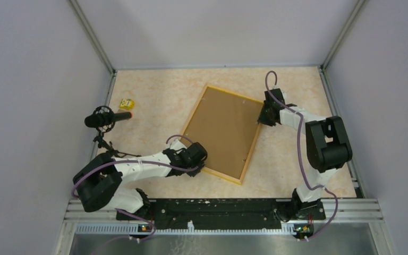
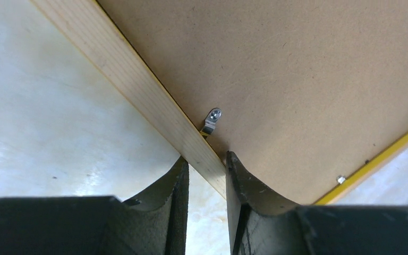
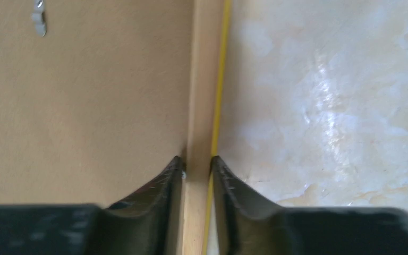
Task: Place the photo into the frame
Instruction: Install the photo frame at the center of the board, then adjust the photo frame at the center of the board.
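The frame (image 1: 252,142) lies back-up and skewed on the table, with a narrow yellow-orange border around a stiff brown backing board (image 1: 223,130). My left gripper (image 1: 199,159) sits at the frame's near-left rail. In the left wrist view this gripper (image 2: 205,159) is shut across the wooden rail (image 2: 138,87), one finger on each side. My right gripper (image 1: 263,118) is at the far-right rail. The right wrist view shows this gripper (image 3: 196,162) pinching the rail (image 3: 203,79), inner finger on the board, outer finger on the yellow edge. The photo is out of view.
Small metal tabs (image 2: 212,118) (image 3: 39,21) hold the backing board in. A little yellow object (image 1: 127,103) and a black cylinder with a red tip (image 1: 109,118) sit at the left. Grey walls close in three sides of the table.
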`<control>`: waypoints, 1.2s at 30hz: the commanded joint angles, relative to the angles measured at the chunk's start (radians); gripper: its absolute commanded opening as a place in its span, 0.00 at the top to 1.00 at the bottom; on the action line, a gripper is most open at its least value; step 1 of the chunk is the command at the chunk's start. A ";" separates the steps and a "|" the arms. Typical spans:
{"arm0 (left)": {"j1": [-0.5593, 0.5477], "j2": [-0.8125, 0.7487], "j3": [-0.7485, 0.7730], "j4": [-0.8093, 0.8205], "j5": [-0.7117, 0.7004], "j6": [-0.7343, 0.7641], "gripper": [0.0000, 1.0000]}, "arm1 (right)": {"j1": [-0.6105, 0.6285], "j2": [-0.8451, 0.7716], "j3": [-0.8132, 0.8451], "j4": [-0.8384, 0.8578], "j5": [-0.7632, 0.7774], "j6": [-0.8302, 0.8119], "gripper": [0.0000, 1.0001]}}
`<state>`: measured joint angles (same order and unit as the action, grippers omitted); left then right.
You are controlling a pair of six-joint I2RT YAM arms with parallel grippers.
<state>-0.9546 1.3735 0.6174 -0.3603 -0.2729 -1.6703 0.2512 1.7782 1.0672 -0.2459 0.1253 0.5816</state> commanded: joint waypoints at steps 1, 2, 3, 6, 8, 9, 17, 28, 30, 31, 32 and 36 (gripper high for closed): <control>0.007 0.050 -0.019 -0.265 -0.224 0.136 0.72 | 0.024 -0.090 -0.061 -0.055 -0.117 -0.100 0.61; 0.007 0.036 -0.029 -0.263 -0.231 0.149 0.73 | 0.023 -0.105 -0.061 -0.053 -0.096 -0.115 0.54; 0.007 0.022 -0.042 -0.242 -0.234 0.189 0.73 | 0.023 -0.116 -0.052 -0.056 -0.083 -0.135 0.48; 0.007 -0.040 -0.109 -0.150 -0.221 0.282 0.73 | 0.023 -0.119 0.004 -0.079 -0.044 -0.201 0.28; 0.008 -0.092 -0.150 -0.100 -0.205 0.314 0.73 | 0.022 -0.100 0.066 -0.121 0.016 -0.245 0.14; 0.008 -0.113 -0.159 -0.088 -0.202 0.329 0.73 | 0.022 -0.083 0.111 -0.153 0.061 -0.261 0.09; 0.015 -0.183 -0.175 -0.039 -0.242 0.427 0.69 | 0.003 0.104 0.393 -0.200 0.058 -0.419 0.01; 0.035 -0.149 -0.115 -0.085 -0.344 0.457 0.65 | -0.038 0.233 0.379 -0.129 -0.169 -0.341 0.18; 0.045 -0.134 -0.107 -0.081 -0.358 0.469 0.63 | -0.038 0.233 0.343 -0.120 -0.195 -0.323 0.28; 0.051 -0.126 -0.098 -0.079 -0.367 0.481 0.62 | -0.038 0.226 0.317 -0.112 -0.198 -0.315 0.33; 0.059 -0.117 -0.089 -0.071 -0.372 0.498 0.62 | -0.038 0.210 0.278 -0.099 -0.197 -0.303 0.38; 0.102 -0.072 -0.045 -0.037 -0.374 0.564 0.61 | -0.038 0.111 0.110 -0.047 -0.195 -0.257 0.50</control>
<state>-0.8944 1.2510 0.5308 -0.3790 -0.5972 -1.1973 0.2054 1.9690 1.3190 -0.2893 -0.0204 0.2584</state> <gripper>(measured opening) 0.388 0.539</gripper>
